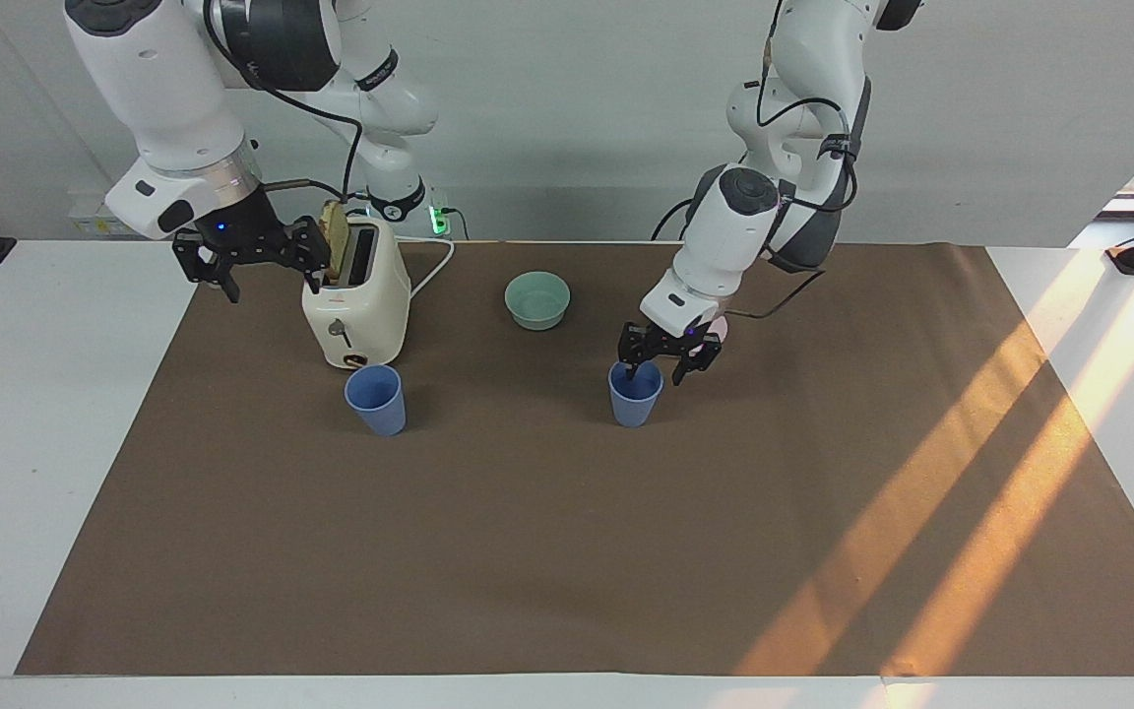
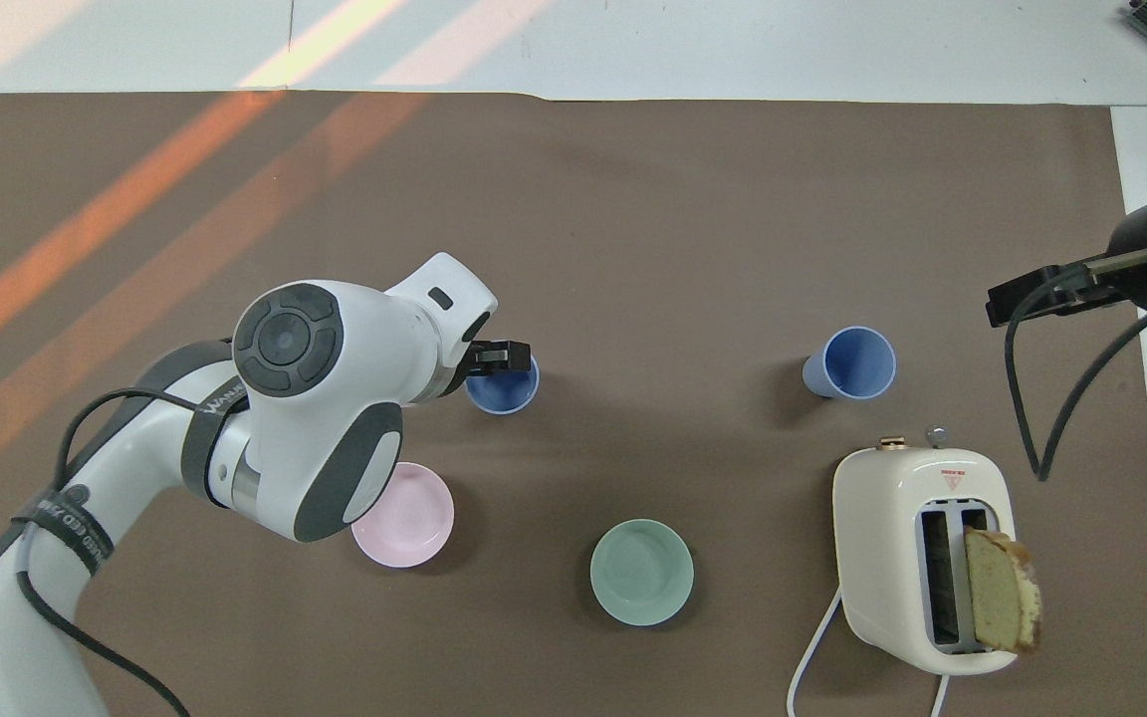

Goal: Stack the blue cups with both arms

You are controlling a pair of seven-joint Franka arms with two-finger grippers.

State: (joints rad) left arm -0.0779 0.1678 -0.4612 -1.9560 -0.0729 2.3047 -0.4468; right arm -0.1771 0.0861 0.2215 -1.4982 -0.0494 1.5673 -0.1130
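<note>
Blue cups, two, upright on the brown mat and well apart: one [image 1: 635, 394] mid-table, farther from the robots than the pink bowl [image 2: 404, 518]; the other [image 1: 376, 399] just in front of the toaster [image 1: 355, 307], toward the right arm's end. Matte, tapered, handleless, open mouths up. Left gripper [image 1: 669, 357] spread wide right over the mid-table cup's rim, one fingertip dipping at the mouth, nothing pinched. Right gripper [image 1: 250, 258] hanging beside the toaster, above the mat's edge, fingers apart and holding nothing; right arm waiting. Lettering on a dark band around the left arm [image 2: 235, 403], too slanted to read beyond a few characters; small red mark on the toaster's top [image 2: 953, 479], illegible. Cream toaster rounded and glossy, slice of bread [image 2: 1002, 602] standing out of one slot, white cord [image 2: 812, 657] trailing toward the robots. Teal-green bowl [image 1: 537, 298] between toaster and pink bowl, nearer to the robots than both cups. Pink bowl mostly hidden by the left arm in the facing view. Sunlight stripes [image 1: 971, 512] across the mat at the left arm's end.
</note>
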